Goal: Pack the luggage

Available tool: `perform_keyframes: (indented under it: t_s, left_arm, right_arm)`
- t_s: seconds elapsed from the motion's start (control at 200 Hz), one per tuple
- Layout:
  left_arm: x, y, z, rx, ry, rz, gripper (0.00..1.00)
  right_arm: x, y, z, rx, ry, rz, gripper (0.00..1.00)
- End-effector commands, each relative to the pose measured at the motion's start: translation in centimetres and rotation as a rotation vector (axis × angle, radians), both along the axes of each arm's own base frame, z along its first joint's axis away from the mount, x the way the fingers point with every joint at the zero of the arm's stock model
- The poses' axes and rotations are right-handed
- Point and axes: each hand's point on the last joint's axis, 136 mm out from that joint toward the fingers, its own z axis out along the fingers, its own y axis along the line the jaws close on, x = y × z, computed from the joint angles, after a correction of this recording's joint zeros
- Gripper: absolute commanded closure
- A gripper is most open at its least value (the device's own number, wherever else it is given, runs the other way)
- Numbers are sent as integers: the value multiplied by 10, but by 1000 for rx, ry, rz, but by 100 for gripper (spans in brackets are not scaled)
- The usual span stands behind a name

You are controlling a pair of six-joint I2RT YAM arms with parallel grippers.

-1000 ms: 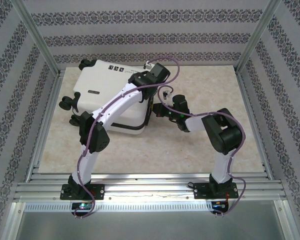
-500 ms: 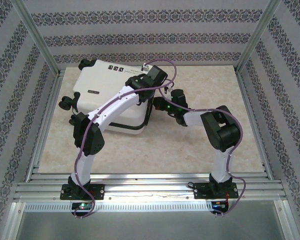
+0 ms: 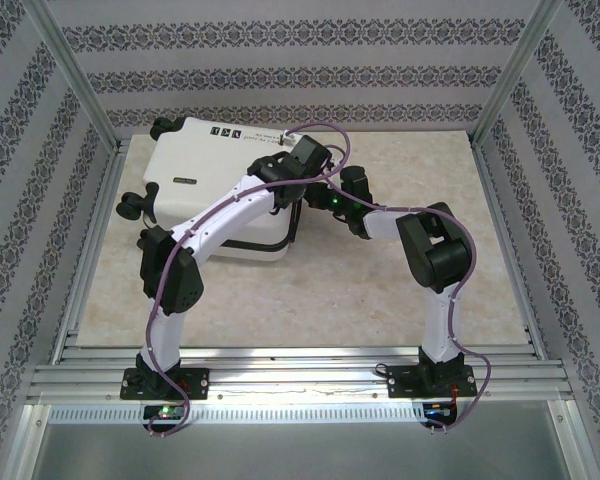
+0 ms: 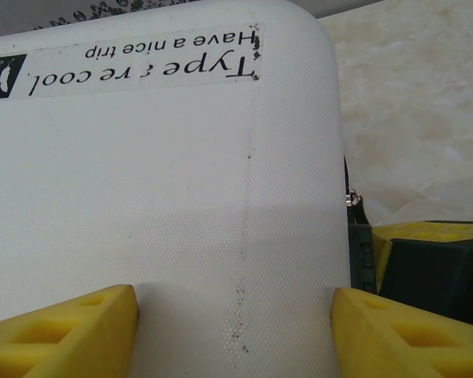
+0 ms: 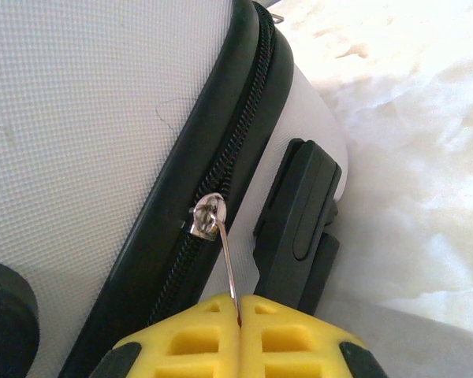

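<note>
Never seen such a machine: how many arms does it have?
2: the left arm reaches over the suitcase; the right arm bends in to its zipper pull.

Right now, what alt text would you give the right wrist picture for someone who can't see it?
The right gripper, yellow-fingered, is pinched shut on the thin metal zipper pull of the white luggage. A black handle sits beside it, with pale marbled table beyond.
</note>
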Motion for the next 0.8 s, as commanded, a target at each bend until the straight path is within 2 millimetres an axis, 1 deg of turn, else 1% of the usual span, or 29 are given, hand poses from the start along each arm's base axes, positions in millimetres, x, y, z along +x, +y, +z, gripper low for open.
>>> perform_keyframes:
  t_s: [0.0, 0.095, 0.185, 0.225, 0.255, 0.31, 0.405, 0.445, 0.49, 0.605, 0.679, 0.794]
  left_arm:
    - [-29, 25, -32, 110, 165, -8, 35]
    - [-33, 26, -37, 101, 174, -10, 36]
    - [-38, 28, -41, 93, 179, -10, 36]
    - [-39, 28, -42, 90, 180, -10, 36]
    - [-40, 29, -42, 86, 180, -11, 36]
    - [-42, 29, -41, 83, 180, -11, 36]
    - [-44, 30, -39, 77, 178, -14, 36]
    - [-45, 31, -38, 75, 176, -13, 36]
    - [-46, 31, -36, 74, 174, -14, 37]
    - [-50, 31, -33, 61, 170, -19, 37]
    - [-52, 31, -32, 53, 167, -23, 37]
    - [-54, 30, -31, 51, 165, -26, 37]
  right_arm:
    - [34, -29, 57, 46, -198, -112, 100]
    - [20, -26, 53, 56, -175, -70, 100]
    - [9, -18, 51, 100, -133, -2, 100]
    - [4, -19, 45, 113, -100, 4, 100]
    - [2, -20, 46, 125, -106, 5, 100]
    - [-2, -22, 39, 117, -84, -5, 89]
    - [-9, -23, 27, 104, -53, -6, 85]
    - [-12, -24, 21, 99, -37, -11, 82]
    - [-13, -27, 15, 94, -22, -25, 77]
    - [-19, -30, 2, 91, 18, -38, 75]
    - [-26, -23, -1, 111, 37, -9, 74]
    - [-39, -9, -3, 121, 51, 35, 68]
